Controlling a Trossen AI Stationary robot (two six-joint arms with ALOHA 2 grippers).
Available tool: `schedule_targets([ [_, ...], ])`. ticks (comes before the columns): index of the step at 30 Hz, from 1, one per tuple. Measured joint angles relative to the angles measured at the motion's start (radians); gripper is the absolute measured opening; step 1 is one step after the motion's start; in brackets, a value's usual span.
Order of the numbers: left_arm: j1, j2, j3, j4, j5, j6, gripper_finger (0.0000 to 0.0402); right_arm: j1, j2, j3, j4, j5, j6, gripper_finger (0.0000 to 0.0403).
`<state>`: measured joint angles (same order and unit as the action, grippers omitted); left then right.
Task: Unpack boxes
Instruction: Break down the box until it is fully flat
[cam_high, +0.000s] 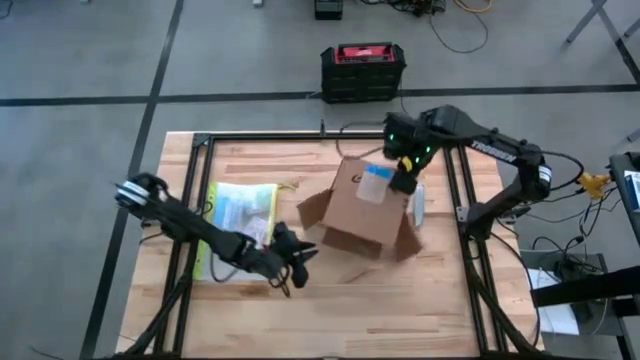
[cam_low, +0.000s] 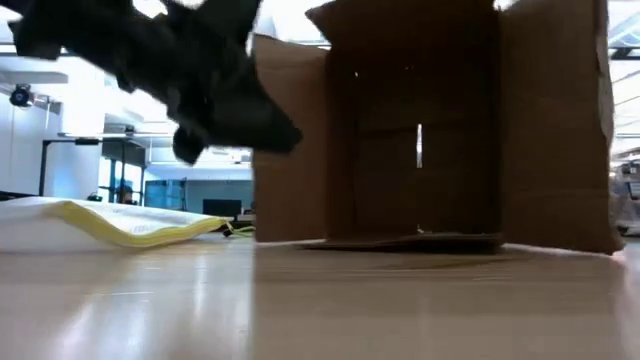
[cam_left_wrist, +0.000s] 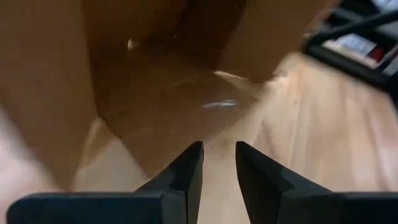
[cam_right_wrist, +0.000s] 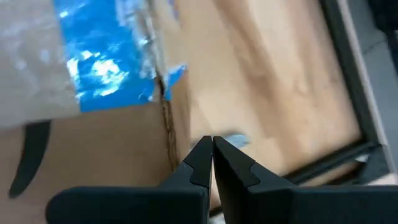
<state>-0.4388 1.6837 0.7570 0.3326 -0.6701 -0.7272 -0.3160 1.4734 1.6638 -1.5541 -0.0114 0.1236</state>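
The brown cardboard box (cam_high: 360, 210) lies on its side on the table. Its open mouth and spread flaps face the near-left, and the low view looks straight into its hollow inside (cam_low: 420, 130). My left gripper (cam_high: 297, 258) hovers low in front of that mouth with its fingers a little apart (cam_left_wrist: 219, 149). The box's lower flap (cam_left_wrist: 180, 112) lies ahead of them, and they touch nothing. My right gripper (cam_high: 403, 183) is over the box's far-right top edge, fingers shut (cam_right_wrist: 212, 144), beside a blue-taped label (cam_right_wrist: 99, 68). My right gripper comes down from above with shut fingers at the box's right-hand edge (cam_right_wrist: 168, 140), next to the blue-taped label. I cannot tell whether the fingertips touch the cardboard.
A clear yellow-edged pouch (cam_high: 240, 220) lies flat on the table's left part, under my left arm. A black and red case (cam_high: 362, 70) stands on the floor beyond the far edge. Black frame rails (cam_high: 455, 190) run along the table's sides. Bare wood lies toward the near edge.
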Motion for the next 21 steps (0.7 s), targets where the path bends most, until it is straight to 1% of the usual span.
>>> schedule_targets([
  [2,0.005,0.034,0.012,-0.040,0.003,-0.039,0.0080,0.054,-0.002,0.000,-0.008,0.004,0.040,0.0000],
  [6,0.022,0.020,0.013,-0.222,0.000,-0.125,0.0080,0.170,-0.011,0.000,-0.009,0.007,0.067,0.0000],
  [8,0.030,-0.013,0.011,-0.354,-0.020,-0.164,0.0080,0.231,-0.014,0.000,0.001,0.003,0.060,0.0000],
  [10,0.036,-0.050,0.011,-0.469,-0.068,-0.202,0.0080,0.286,-0.024,0.000,0.011,0.002,0.055,0.0000],
  [12,0.036,-0.110,0.011,-0.595,-0.096,-0.250,0.0080,0.329,-0.029,0.000,0.038,0.007,0.060,0.0000],
  [14,0.023,-0.188,0.012,-0.669,-0.101,-0.298,0.0080,0.357,-0.032,0.000,0.051,0.018,0.060,0.0000],
  [15,0.005,-0.231,0.012,-0.682,-0.108,-0.307,0.0080,0.372,-0.032,0.000,0.059,0.037,0.063,0.0000],
  [17,-0.048,-0.316,0.013,-0.674,-0.142,-0.300,0.0080,0.394,-0.032,0.000,0.085,0.107,0.066,0.0000],
  [19,-0.113,-0.388,0.014,-0.663,-0.212,-0.276,0.0080,0.409,-0.032,0.000,0.092,0.164,0.059,0.0000],
  [21,-0.188,-0.449,0.014,-0.661,-0.303,-0.255,0.0080,0.417,-0.032,0.000,0.098,0.177,0.059,0.0000],
])
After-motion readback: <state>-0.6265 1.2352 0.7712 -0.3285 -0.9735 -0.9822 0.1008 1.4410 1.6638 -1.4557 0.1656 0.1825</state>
